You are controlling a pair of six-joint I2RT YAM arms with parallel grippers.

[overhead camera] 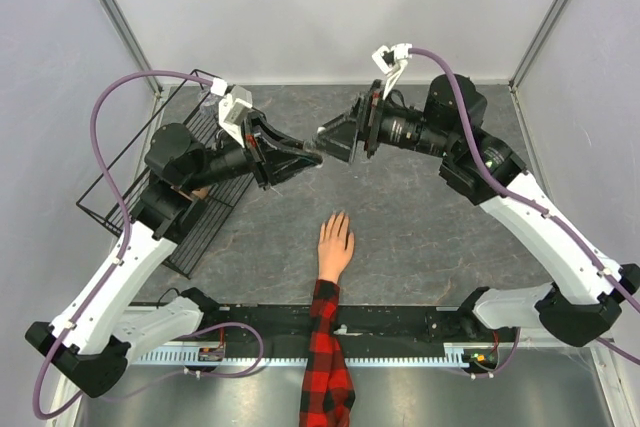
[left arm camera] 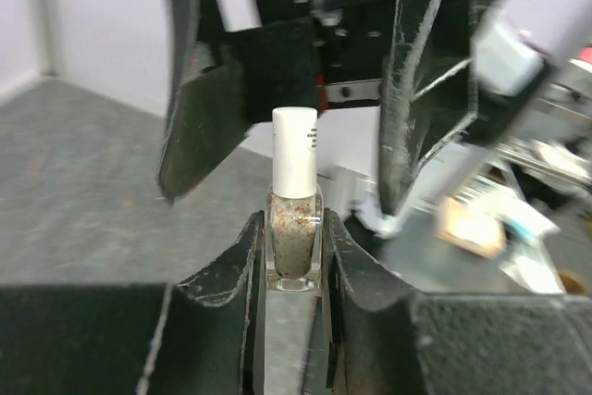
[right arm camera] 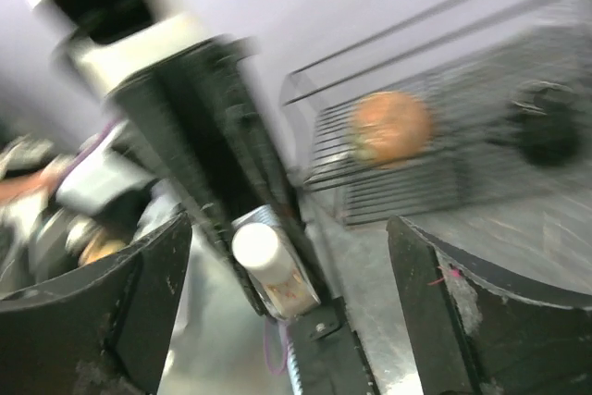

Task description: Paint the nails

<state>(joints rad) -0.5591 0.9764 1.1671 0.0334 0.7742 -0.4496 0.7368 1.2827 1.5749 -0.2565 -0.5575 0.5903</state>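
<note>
The peach mannequin hand (overhead camera: 335, 245) lies palm down on the grey table, its red-and-black plaid sleeve (overhead camera: 325, 357) running to the near edge. Its nails are too small to make out. Above the table's middle, my left gripper (overhead camera: 303, 154) (left arm camera: 294, 221) is shut on a small glass nail polish bottle (left arm camera: 294, 233) of speckled polish with a white cap (left arm camera: 295, 150). My right gripper (overhead camera: 333, 143) (right arm camera: 289, 228) faces it, open. One finger stands on each side of the cap (right arm camera: 256, 244), and neither touches it. Both grippers are well beyond the mannequin hand's fingertips.
A black wire rack (overhead camera: 170, 172) stands tilted at the left. It holds an orange round thing (right arm camera: 393, 127) and a dark object (right arm camera: 546, 131). Grey walls close in the table on three sides. The arm bases and a black rail (overhead camera: 400, 322) line the near edge.
</note>
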